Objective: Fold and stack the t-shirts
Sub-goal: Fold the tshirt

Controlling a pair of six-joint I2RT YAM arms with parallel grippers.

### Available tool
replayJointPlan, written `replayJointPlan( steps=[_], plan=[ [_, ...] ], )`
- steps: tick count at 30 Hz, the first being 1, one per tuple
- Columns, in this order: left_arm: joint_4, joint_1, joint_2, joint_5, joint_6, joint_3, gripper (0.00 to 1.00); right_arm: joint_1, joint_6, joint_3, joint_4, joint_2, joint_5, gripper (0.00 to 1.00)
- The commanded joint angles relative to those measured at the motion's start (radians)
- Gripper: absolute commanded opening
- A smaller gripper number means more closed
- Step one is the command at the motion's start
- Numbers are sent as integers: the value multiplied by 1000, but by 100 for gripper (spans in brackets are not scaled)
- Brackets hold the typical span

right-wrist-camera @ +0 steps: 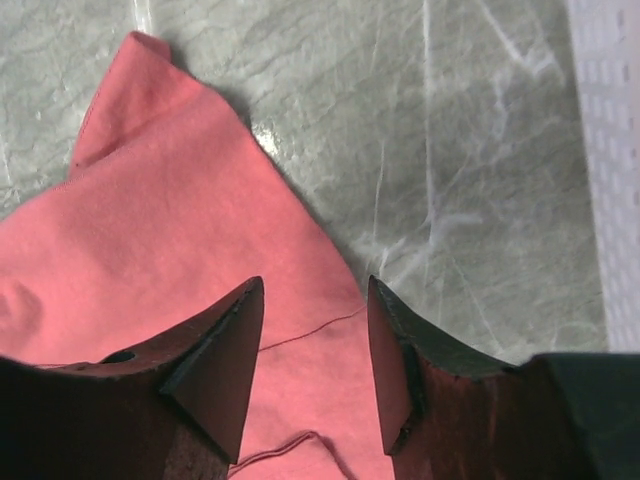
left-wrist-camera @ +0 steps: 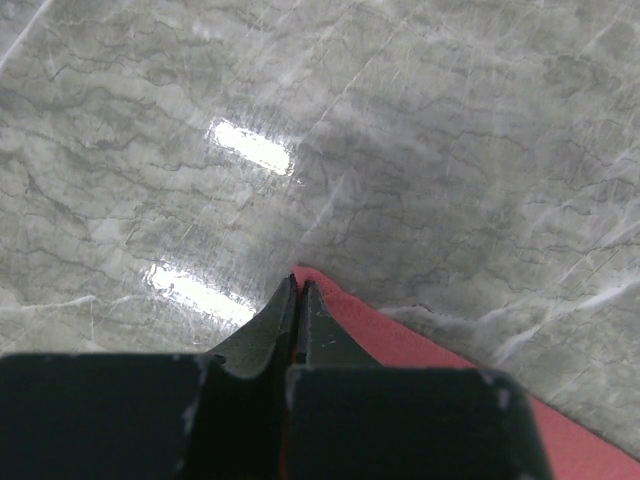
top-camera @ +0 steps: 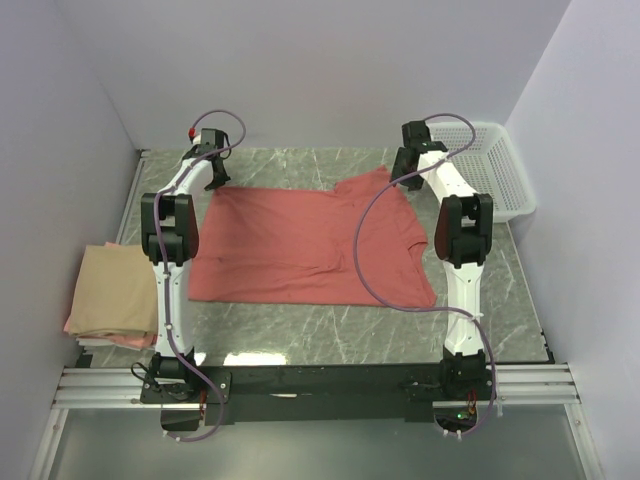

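The salmon-red t-shirt [top-camera: 300, 245] is spread on the tabletop [top-camera: 330, 345], its far-left corner pinched by the clenched left tool [left-wrist-camera: 298, 290], while the right tool [right-wrist-camera: 315, 282] is held parted over the far-right edge, where a grasp is judged needed before folding.

Left arm [top-camera: 168, 250] is stretched well forward from its base, elbow raised, wrist bent down at the far left. On my wrist feed the left claw [left-wrist-camera: 298, 288] is fully closed, fingers pressed flat together, with a corner of the salmon-red shirt [left-wrist-camera: 400, 340] pinched at the tips. Right arm [top-camera: 462, 245] mirrors that pose: reached forward, elbow up, wrist tipped down at the far right. Right claw [right-wrist-camera: 313, 290] has its jaws apart, a clear gap between the two dark fingers, tips pointing downward
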Motion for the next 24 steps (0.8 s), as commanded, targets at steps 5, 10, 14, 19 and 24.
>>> replayJointPlan(
  steps=[5,10,14,19,24],
  plan=[
    [28,7,-69,17,-6,-15,0,-18,33,17,-49,35,-22,51],
    [28,7,-67,26,-11,-14,0,-26,30,25,-61,46,-36,50],
    [28,7,-67,32,-14,-15,0,-26,27,43,-71,57,-45,49],
    [30,7,-69,38,-20,-15,0,-27,27,29,-54,44,-77,35],
    [33,7,-85,46,-22,-17,0,-26,35,-15,-9,-3,-77,20]
  ],
)
